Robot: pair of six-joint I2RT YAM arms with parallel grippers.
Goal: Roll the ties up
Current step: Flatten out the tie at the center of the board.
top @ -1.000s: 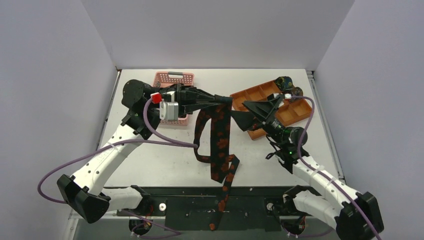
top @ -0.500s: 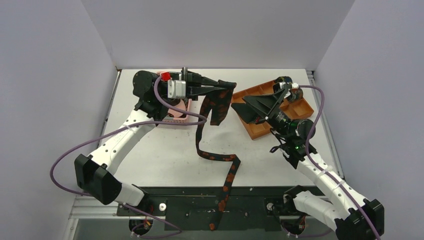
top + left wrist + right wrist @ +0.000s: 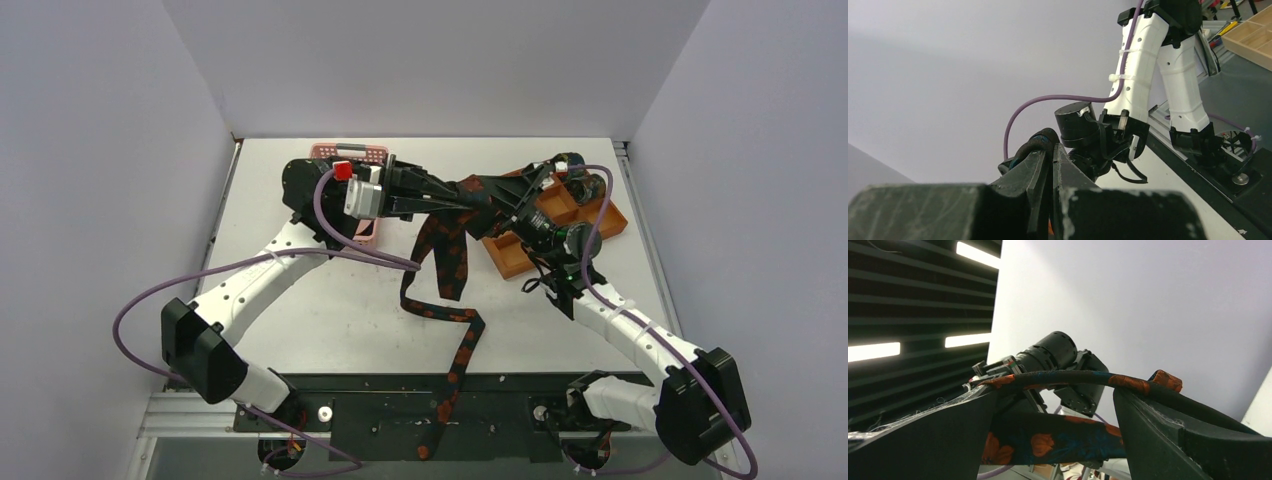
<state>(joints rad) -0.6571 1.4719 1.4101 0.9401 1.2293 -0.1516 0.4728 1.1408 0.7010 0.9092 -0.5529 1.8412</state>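
Tie (image 3: 446,262): it is pinched partway along in mid-air over the middle of the bench (image 3: 330,322); the wide end hangs free, and the rest hangs down, kinks across the surface and trails off the near edge.
Left fingers (image 3: 425,188): clenched flat on a raised part of the tie.
Right fingers (image 3: 1158,432): spread wide, one on each side of the strip, grasping nothing.
Change: a second ago the right fingers stood apart, over the orange compartment tray (image 3: 512,262). They have now swung in to straddle the strip just beside the left grip, and the fabric on the bench lies much as it did.
Meaning: a second grip looks likely next; rolling has not begun.
Fabric: dark weave with orange-red flower motifs, limp, twisting rope-like where narrow.
Surroundings: rigid tray; pink mesh basket (image 3: 350,153) behind the left arm.
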